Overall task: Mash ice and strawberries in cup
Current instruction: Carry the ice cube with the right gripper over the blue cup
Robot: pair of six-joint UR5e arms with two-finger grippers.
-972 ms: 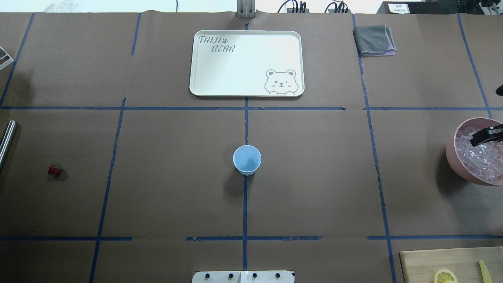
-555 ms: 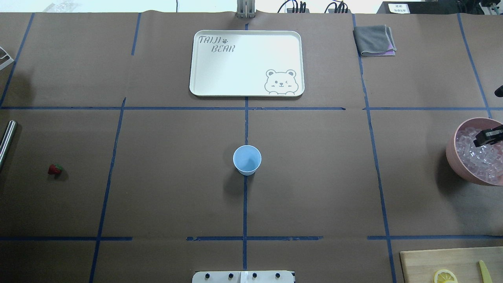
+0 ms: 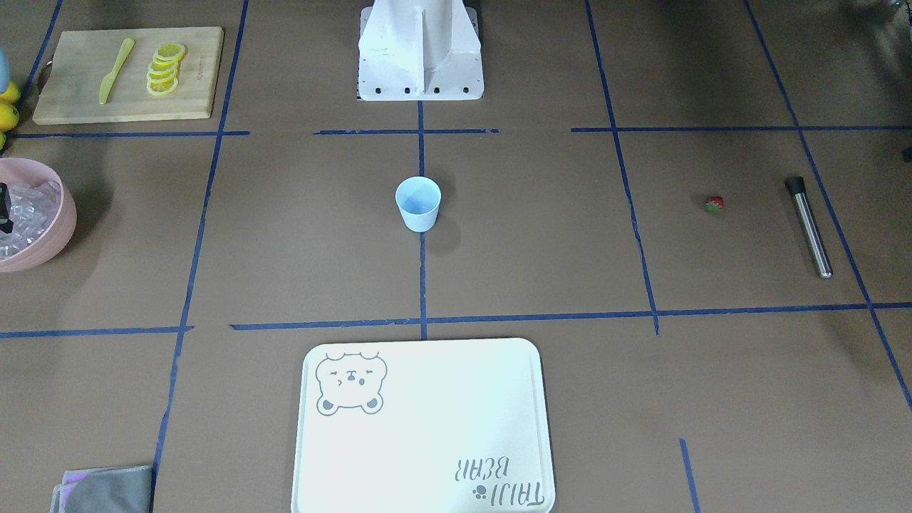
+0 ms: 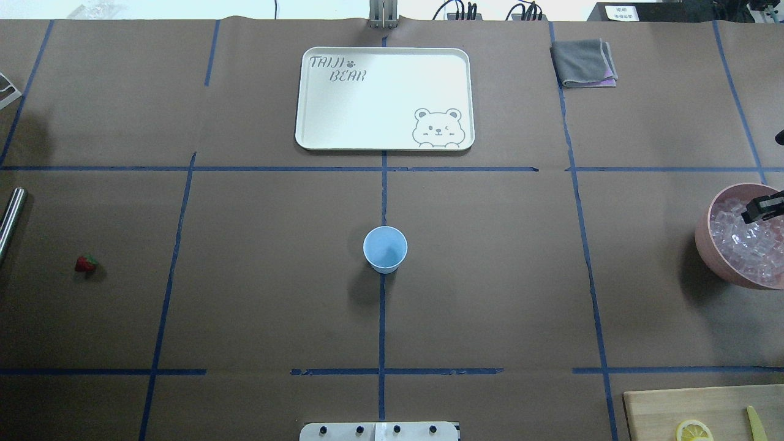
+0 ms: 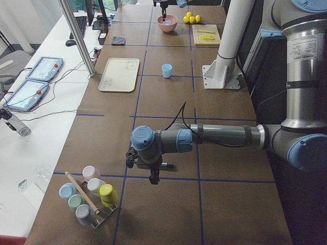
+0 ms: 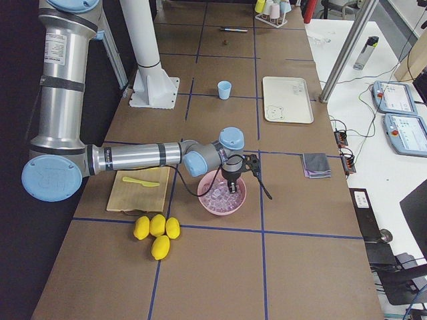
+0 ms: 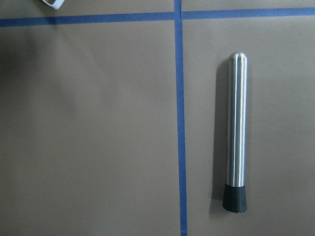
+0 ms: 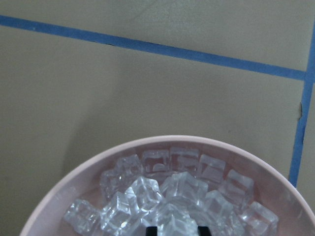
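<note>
So, going left to right across the overhead shot: only a stub of the steel muddler [image 4: 11,220] poked in at the edge. The left wrist camera and the front-facing one had it whole, though. It lay flat with its black rubber end toward the robot, long axis running roughly front to back.

The left gripper [image 5: 153,176] only turned up in the left side camera, hanging over the table. I couldn't tell whether its jaws were open or closed.

Next came the strawberry [image 4: 86,264], on its side on the brown paper and well apart from everything else. Its green top was turned toward the cup side, as far as I could make out.

The cup [image 4: 384,248] stood upright mid-table on the centre tape line, mouth up, with the bear tray [image 4: 380,92] beyond it.

Far right, the ice [image 4: 744,245] was all piled in the pink bowl [image 4: 704,242], and the right gripper [image 4: 762,208] was down over it. Overhead gave just a dark lump there. The right wrist camera showed the fingertips [image 8: 152,230] parted, one cube sitting in the gap between them.
</note>
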